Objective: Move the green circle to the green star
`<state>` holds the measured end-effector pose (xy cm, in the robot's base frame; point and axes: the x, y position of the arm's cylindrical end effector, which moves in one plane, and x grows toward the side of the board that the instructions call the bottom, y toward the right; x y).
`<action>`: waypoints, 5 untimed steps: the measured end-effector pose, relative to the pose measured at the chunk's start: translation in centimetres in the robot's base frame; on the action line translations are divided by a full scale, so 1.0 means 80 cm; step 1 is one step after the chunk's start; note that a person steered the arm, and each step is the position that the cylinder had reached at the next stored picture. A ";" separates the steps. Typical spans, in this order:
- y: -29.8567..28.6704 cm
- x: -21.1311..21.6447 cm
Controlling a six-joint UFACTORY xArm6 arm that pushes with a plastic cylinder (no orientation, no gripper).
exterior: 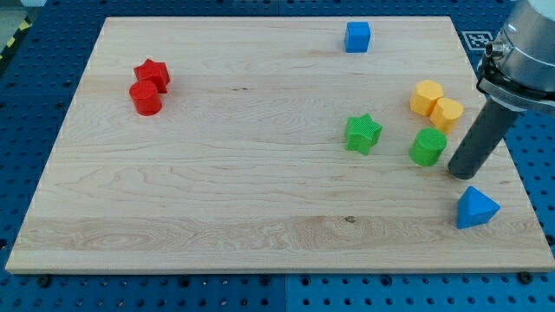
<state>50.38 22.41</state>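
Item 1, wooden board [217, 199]: pale rectangular table top on a blue perforated base [26, 113], which shows round its edges.

Item 2, green circle [427, 148]: a short cylinder, upright, in the right half of the board. It stands at roughly 3 o'clock from the green star, near it but apart, with bare wood between.

Item 3, green star [363, 134]: flat on the board, right of centre.

Item 4, my tip [460, 173]: the lower end of the dark rod, just beside the green circle at about its 4 o'clock; whether it touches the block cannot be told. The rod leans up toward the view's right into a grey arm housing [520, 52]. There are no fingers on this arm, so nothing is gripped.

Item 5, two yellow blocks: a yellow hexagon-like block [426, 97] and a yellow heart-shaped block [448, 113], touching each other, at 12 o'clock from the green circle and close to it.

Item 6, blue triangle [476, 209]: at 5 o'clock from my tip, near the board's right edge.

Item 7, blue cube [357, 37]: near the top edge, at 12 o'clock from the green star, well apart.

Item 8, red star [153, 74] and red cylinder [146, 98]: touching, in the upper left, the cylinder at 6 o'clock from the star.
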 end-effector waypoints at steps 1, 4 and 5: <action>0.000 -0.017; -0.025 -0.025; -0.041 -0.033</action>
